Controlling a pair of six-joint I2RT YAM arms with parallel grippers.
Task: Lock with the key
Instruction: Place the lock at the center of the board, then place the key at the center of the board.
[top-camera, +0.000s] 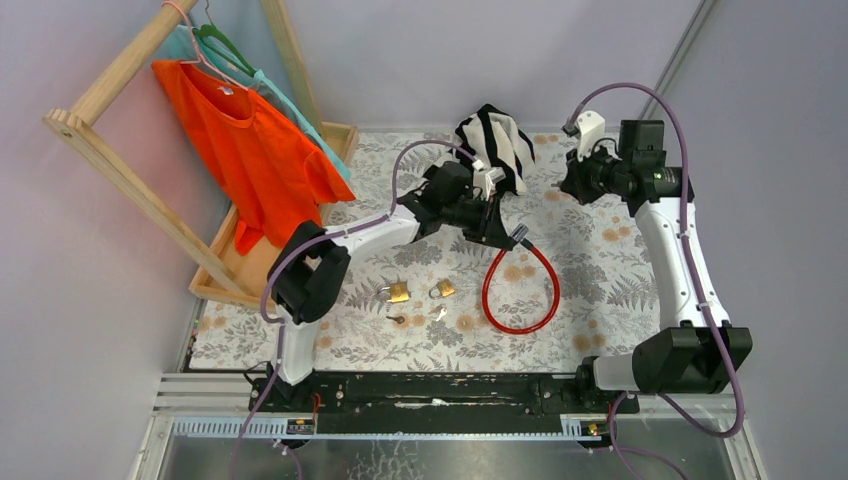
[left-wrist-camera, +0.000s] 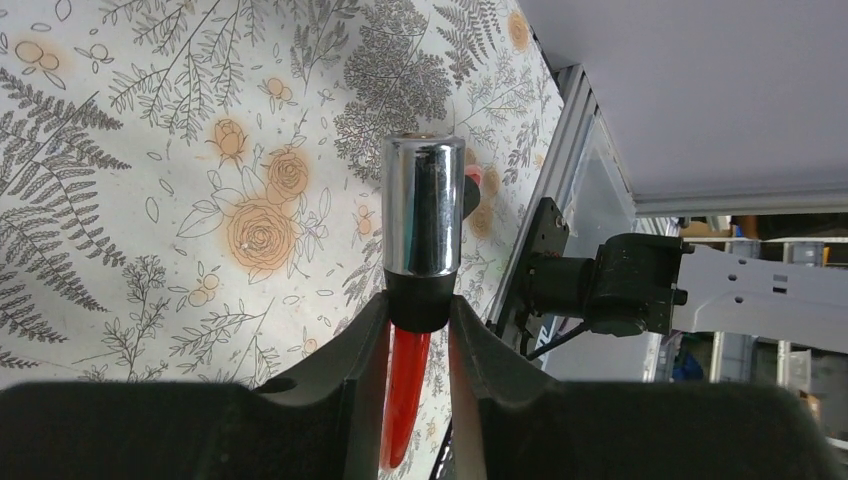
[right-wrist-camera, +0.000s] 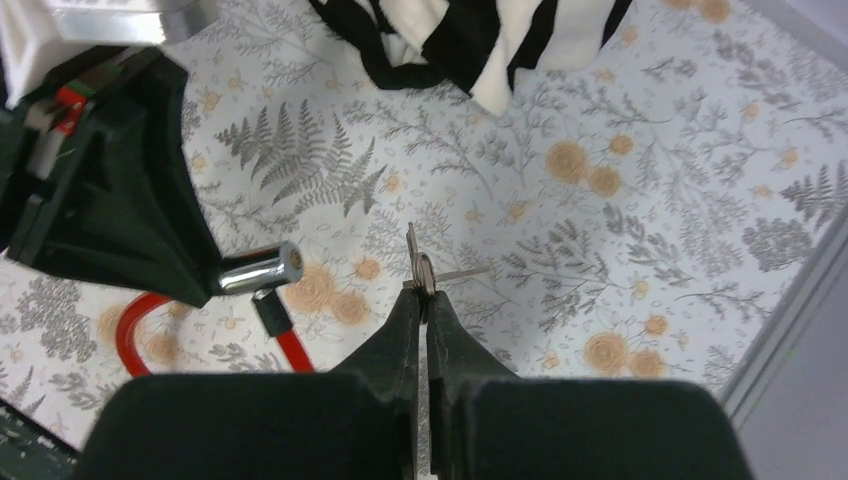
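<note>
**Floral worktop: lock head and key each in a grip**

Red cable lock lies looped near the middle of the worktop. The left fingers pinch the black collar just below its chrome lock head. To the right and apart from it, the right fingers are pressed together on a small key on a ring. Two brass padlocks sit nearer the arm bases. A striped cloth lies toward the far edge.

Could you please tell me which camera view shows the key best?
The right wrist view: the key sticks out clearly from the shut right pincer. From above it is too small to make out; the left wrist view misses it entirely.
</note>
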